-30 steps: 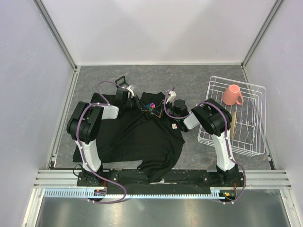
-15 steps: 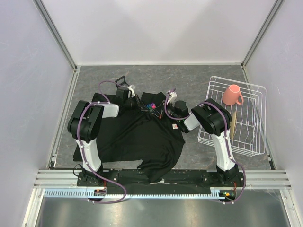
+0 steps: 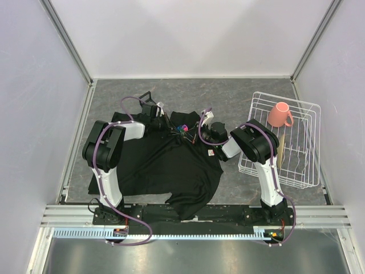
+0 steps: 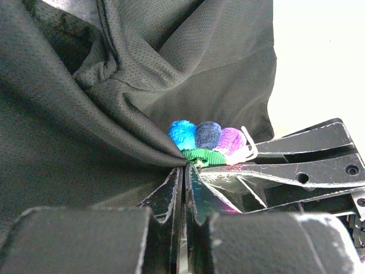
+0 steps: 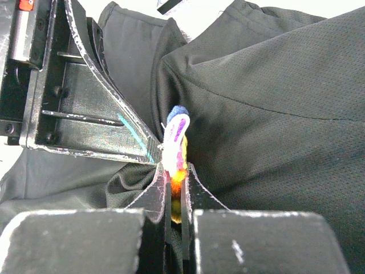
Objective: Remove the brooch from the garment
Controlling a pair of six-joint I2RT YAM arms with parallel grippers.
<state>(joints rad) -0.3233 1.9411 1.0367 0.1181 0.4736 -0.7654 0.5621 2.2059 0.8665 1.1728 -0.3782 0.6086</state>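
The garment (image 3: 165,162), a black T-shirt, lies spread on the grey table with its upper part bunched between both arms. The brooch (image 3: 182,127) is a small tuft of many colours on that bunch. In the right wrist view my right gripper (image 5: 175,171) is shut on the brooch (image 5: 177,130), whose white, purple and orange edge sticks up from the tips. In the left wrist view my left gripper (image 4: 185,168) is shut on a fold of the garment (image 4: 85,125) right beside the brooch (image 4: 208,137). The right gripper's fingers (image 4: 302,165) show just behind it.
A white wire rack (image 3: 302,171) stands at the right with a pink mug (image 3: 279,114) and a wooden piece (image 3: 281,149) in it. A small white-and-red label (image 3: 210,152) sits on the shirt near the right arm. Pale walls close in the table's far, left and right sides.
My left gripper has closed its jaws on the fabric fold beside the brooch. The right gripper has stayed shut on the brooch.
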